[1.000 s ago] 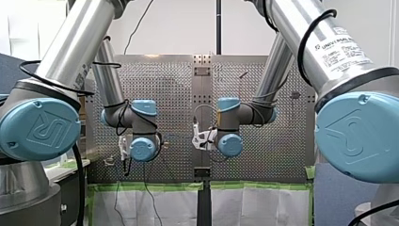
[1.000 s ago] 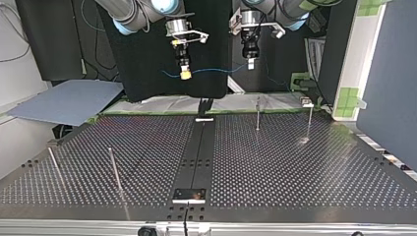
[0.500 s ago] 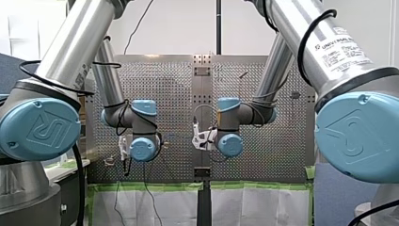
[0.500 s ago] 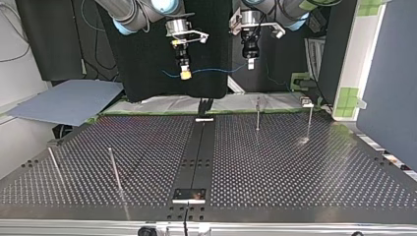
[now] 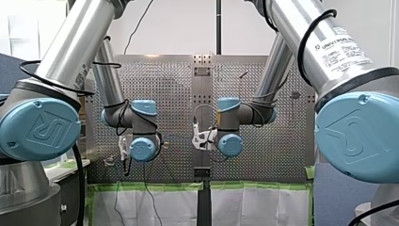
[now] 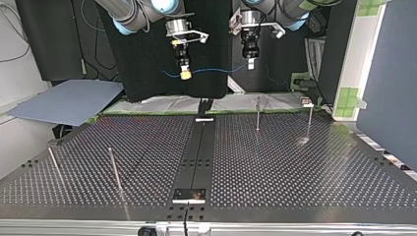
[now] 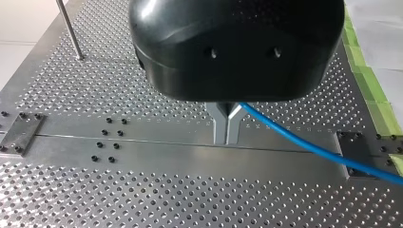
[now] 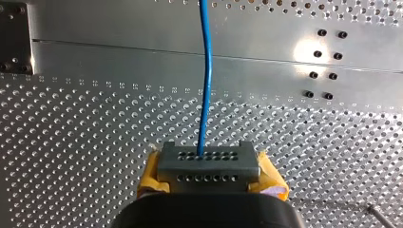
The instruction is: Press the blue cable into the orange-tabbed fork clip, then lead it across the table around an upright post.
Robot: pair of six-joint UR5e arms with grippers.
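Four thin posts stand on the perforated table point(image 6: 295, 167): an inner right post point(image 6: 257, 114) and an outer right post point(image 6: 309, 123) at the top view's right, an inner left post point(image 6: 114, 169) and an outer left post point(image 6: 54, 164) at its left. A dark centre rail point(image 6: 196, 147) runs down the middle. A grey board point(image 6: 69, 101) lies beside the table at that view's left, and a black cloth point(image 6: 147, 59) hangs behind the arms. The blue cable point(image 6: 214, 70) is strung in a shallow sag between the two grippers, in the air over the table's far edge and well apart from every post. My right gripper point(image 6: 185, 74), with yellow pads, is clenched on the cable, which in the right wrist view runs straight ahead from the pads over the rail. My left gripper point(image 6: 251, 64) has its metal fingers point(image 7: 227, 124) pressed together on the cable, which leaves the fingertips sideways toward the green tape point(image 7: 375, 95)
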